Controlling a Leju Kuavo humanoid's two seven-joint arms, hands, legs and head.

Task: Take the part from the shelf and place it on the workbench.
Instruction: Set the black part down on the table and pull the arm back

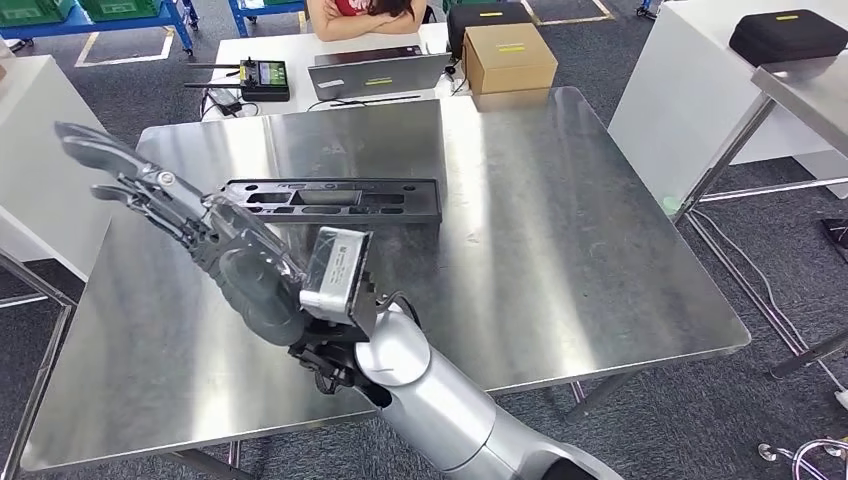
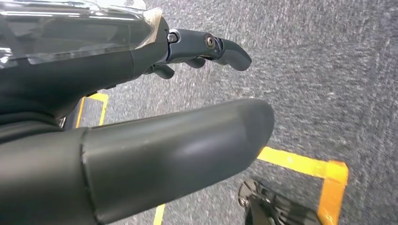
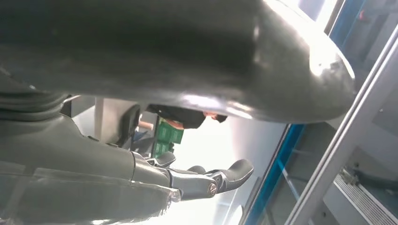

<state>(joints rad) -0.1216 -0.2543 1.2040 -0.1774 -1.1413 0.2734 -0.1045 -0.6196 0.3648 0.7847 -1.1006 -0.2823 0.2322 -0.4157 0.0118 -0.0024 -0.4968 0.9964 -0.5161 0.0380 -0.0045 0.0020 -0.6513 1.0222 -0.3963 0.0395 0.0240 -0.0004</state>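
Beneath the raised right hand [image 1: 175, 215] spreads the steel surface [image 1: 560, 240]. Just beyond that hand's outstretched, empty fingers [image 1: 95, 145] the black part [image 1: 335, 198] lies flat on the surface, free of any grip. Hanging over grey floor, the left hand [image 2: 141, 93] holds nothing, fingers apart.

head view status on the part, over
Right robot hand open above workbench. Left robot hand open, hanging over floor. Black part lies flat on workbench. Right hand blocking its near-left corner.
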